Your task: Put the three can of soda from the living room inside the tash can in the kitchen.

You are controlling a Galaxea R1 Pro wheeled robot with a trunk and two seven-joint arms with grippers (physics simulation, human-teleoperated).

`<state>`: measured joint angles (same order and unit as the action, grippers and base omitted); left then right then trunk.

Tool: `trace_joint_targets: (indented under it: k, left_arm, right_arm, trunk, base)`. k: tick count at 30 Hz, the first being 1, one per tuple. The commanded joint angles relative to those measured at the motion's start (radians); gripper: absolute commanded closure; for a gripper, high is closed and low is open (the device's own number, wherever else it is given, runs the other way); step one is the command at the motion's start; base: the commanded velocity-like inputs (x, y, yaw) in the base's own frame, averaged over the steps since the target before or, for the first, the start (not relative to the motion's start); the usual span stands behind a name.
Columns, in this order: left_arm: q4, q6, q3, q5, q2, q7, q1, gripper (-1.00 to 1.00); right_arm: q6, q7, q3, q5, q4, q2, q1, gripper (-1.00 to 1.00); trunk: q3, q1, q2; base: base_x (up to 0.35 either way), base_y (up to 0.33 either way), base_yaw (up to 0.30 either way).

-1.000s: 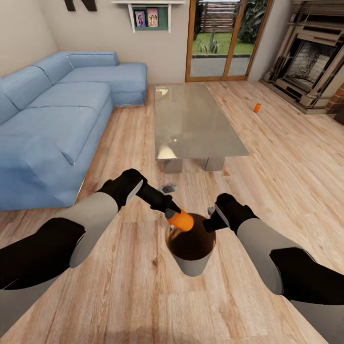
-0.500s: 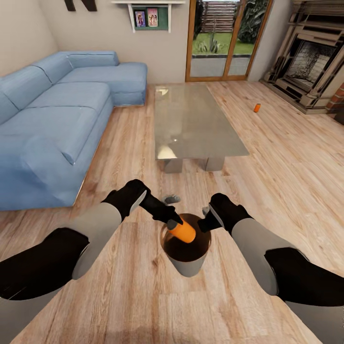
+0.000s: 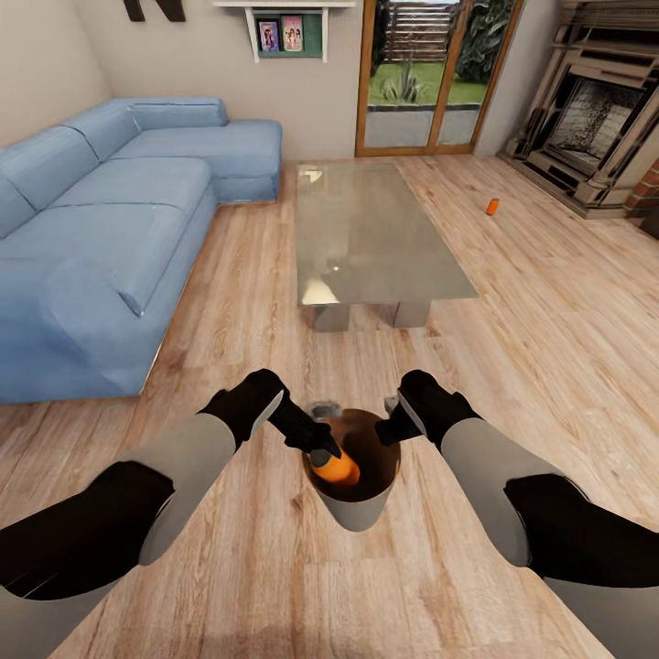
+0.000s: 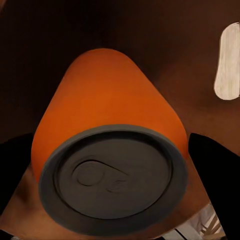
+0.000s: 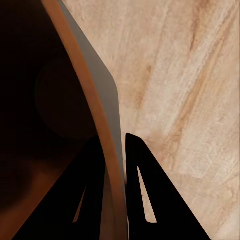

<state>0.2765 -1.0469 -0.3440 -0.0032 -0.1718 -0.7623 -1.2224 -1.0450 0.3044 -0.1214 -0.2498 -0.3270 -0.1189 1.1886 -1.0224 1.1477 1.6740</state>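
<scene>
- A wood floor (image 3: 513, 302), with a blue sofa (image 3: 110, 229) on the left, a glass coffee table (image 3: 371, 233) in the middle and a fireplace (image 3: 595, 119) far right.
- The left gripper (image 3: 326, 455) grips an orange can (image 3: 337, 468) (image 4: 107, 115), held inside the mouth of the bin (image 3: 359, 513).
- The right gripper (image 3: 388, 428) pinches the bin's rim (image 5: 102, 125) between narrow fingers (image 5: 145, 195).
- A second orange can (image 3: 492, 207) stands far right, on the floor near the fireplace.

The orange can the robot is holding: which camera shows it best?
The left wrist view: the orange can looms close, its silvery top and pull tab plain. The head view shows it small, inside the bin, held by the left gripper.
</scene>
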Motion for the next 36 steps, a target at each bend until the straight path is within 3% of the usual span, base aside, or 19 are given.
trace_joint_targets:
  k: [1,14,23,36]
  left_arm:
    - [0.0,0.0,0.0,0.001,0.0,0.002,0.001,1.0]
    - [0.021,0.0,0.0,0.002,-0.003,0.011,0.012,1.0]
    - [0.024,0.0,0.0,0.002,-0.003,0.014,0.022,1.0]
    - [0.024,0.0,0.0,0.002,-0.003,0.067,0.041,1.0]
  right_arm:
    - [-0.002,0.004,0.003,0.018,0.0,-0.001,0.0,1.0]
    - [-0.002,0.004,0.002,0.021,0.0,-0.004,0.0,1.0]
    - [-0.002,0.004,0.001,0.022,-0.001,-0.024,0.0,1.0]
    - [-0.002,0.004,0.0,0.022,-0.015,-0.037,0.002,1.0]
  trunk:
    - [0.0,0.0,0.0]
    - [0.0,0.0,0.0]
    - [0.0,0.0,0.0]
    - [0.0,0.0,0.0]
  base:
    - [0.0,0.0,0.0]
    - [0.0,0.0,0.0]
    - [0.0,0.0,0.0]
    - [0.0,0.0,0.0]
